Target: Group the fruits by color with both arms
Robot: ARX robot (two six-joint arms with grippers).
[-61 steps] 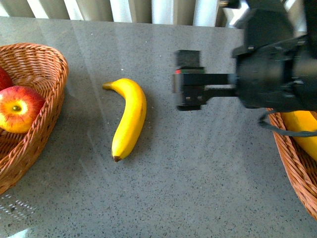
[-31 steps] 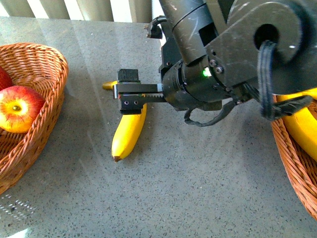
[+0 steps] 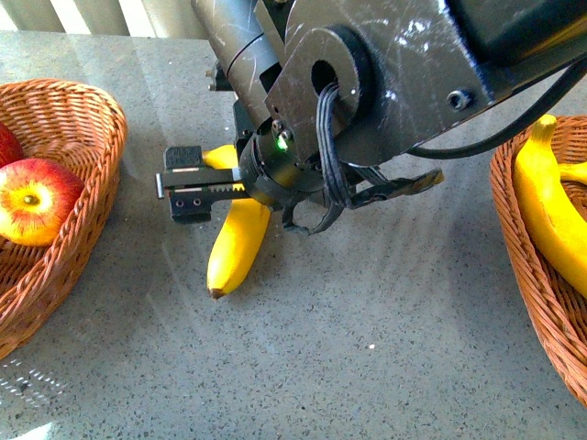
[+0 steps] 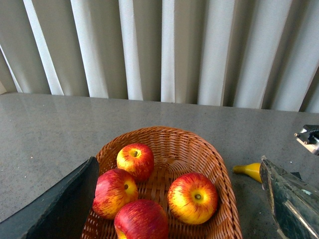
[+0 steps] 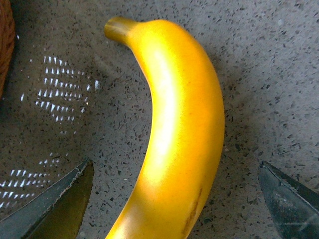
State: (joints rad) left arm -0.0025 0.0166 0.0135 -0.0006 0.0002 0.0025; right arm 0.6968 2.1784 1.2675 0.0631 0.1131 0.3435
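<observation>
A yellow banana (image 3: 235, 249) lies on the grey table between two baskets. My right gripper (image 3: 176, 184) hangs open over its stem half. In the right wrist view the banana (image 5: 180, 134) lies between the two spread fingers (image 5: 56, 203), touching neither. The left wicker basket (image 3: 103, 174) holds red-and-yellow apples, one in plain sight (image 3: 33, 200). My left gripper (image 4: 177, 201) is open above that basket (image 4: 222, 174), over several apples (image 4: 193, 197). A second banana (image 3: 548, 209) lies in the right basket (image 3: 537, 307).
The bulky right arm (image 3: 385, 82) covers the table's middle and far side in the front view. Vertical blinds (image 4: 164, 50) run behind the table's far edge. The loose banana's stem tip (image 4: 249, 170) shows beside the apple basket.
My right arm has swung left across the table, from near the right basket to over the loose banana. The banana and the apples have not moved.
</observation>
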